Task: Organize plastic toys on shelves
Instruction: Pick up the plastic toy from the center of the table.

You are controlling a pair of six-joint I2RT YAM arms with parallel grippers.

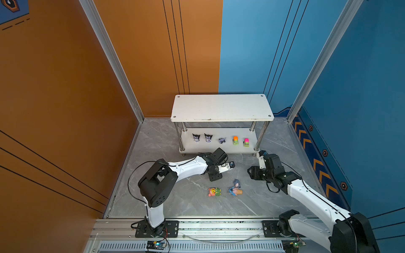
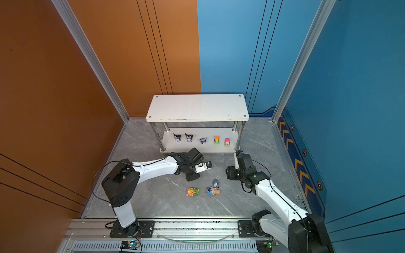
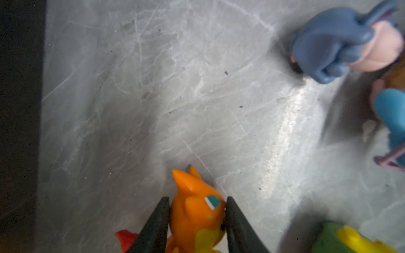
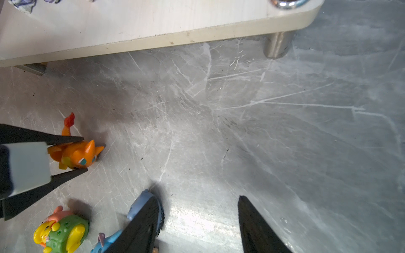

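Note:
My left gripper (image 3: 198, 203) is part open around the orange dragon (image 3: 192, 210), a black finger at each side, low at the grey floor in front of the shelves (image 1: 221, 107). The right wrist view shows the same. The right gripper (image 4: 197, 198) stands open with nothing between its fingers, near the rack's front right leg (image 1: 262, 153). On the floor lie a pink-yellow toy (image 1: 214, 191), a blue one on a cone (image 1: 235, 191) and a grey donkey (image 1: 237, 183). The lower board holds two black-purple horned toys (image 1: 196, 137), a smaller lavender one and two green cars (image 1: 235, 140).
The rack's top board carries nothing. Orange wall (image 1: 65, 109) at left and blue wall (image 1: 350, 109) at right enclose the marble floor (image 1: 175, 203). An aluminium rail (image 1: 219, 225) with both arm bases runs along the front edge.

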